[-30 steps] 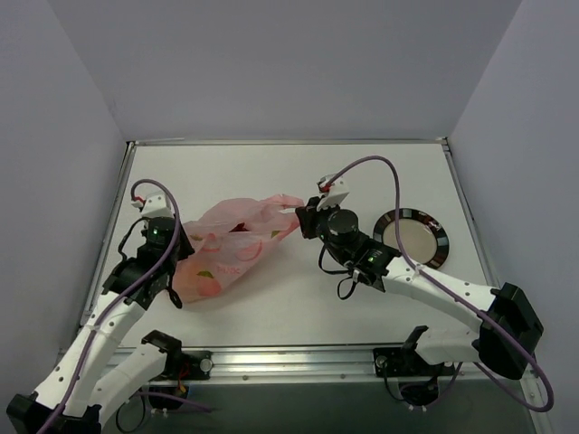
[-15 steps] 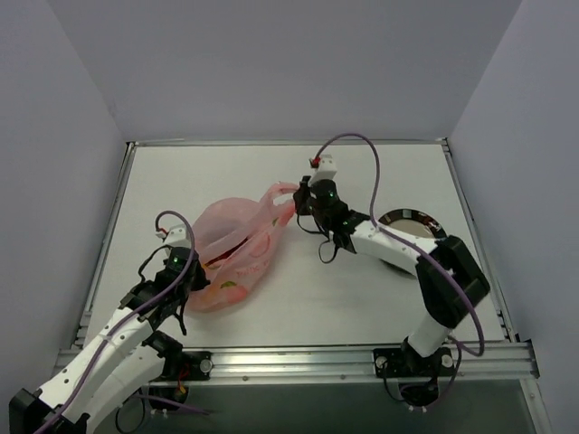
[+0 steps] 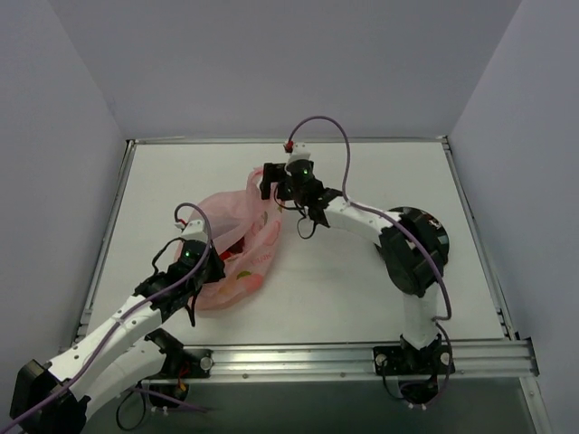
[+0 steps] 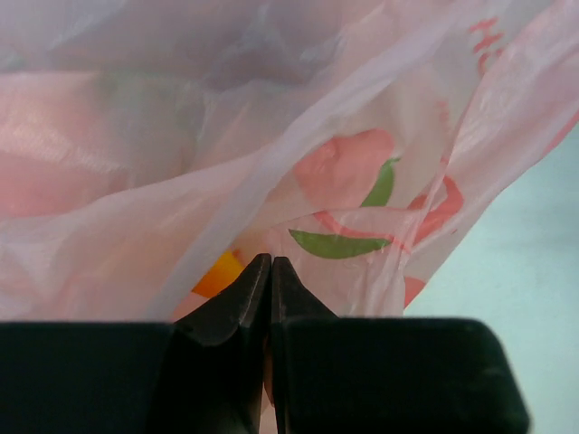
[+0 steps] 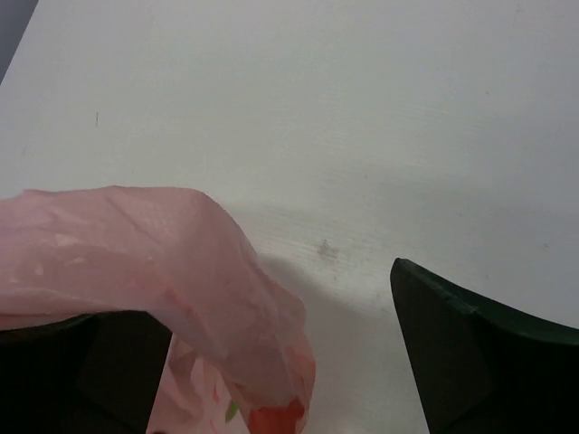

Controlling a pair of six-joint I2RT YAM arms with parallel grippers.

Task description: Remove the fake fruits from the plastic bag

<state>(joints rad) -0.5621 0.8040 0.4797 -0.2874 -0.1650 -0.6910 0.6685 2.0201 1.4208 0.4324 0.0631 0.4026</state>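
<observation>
1. The plastic bag [image 3: 237,237] lies crumpled on the bench [image 3: 362,289], left of centre, with the fake fruits [image 4: 217,276] showing as dim coloured shapes inside.
2. The left gripper [image 4: 270,264] is clamped on the bag's film.
3. The right gripper [image 3: 269,183] is spread apart, with a bag handle draped over one finger.

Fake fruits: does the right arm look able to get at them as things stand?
Probably not yet. The right gripper sits with jaws open at the plastic bag's far handle, film draped over one finger, while the fake fruits lie deeper, under folds of film.
</observation>
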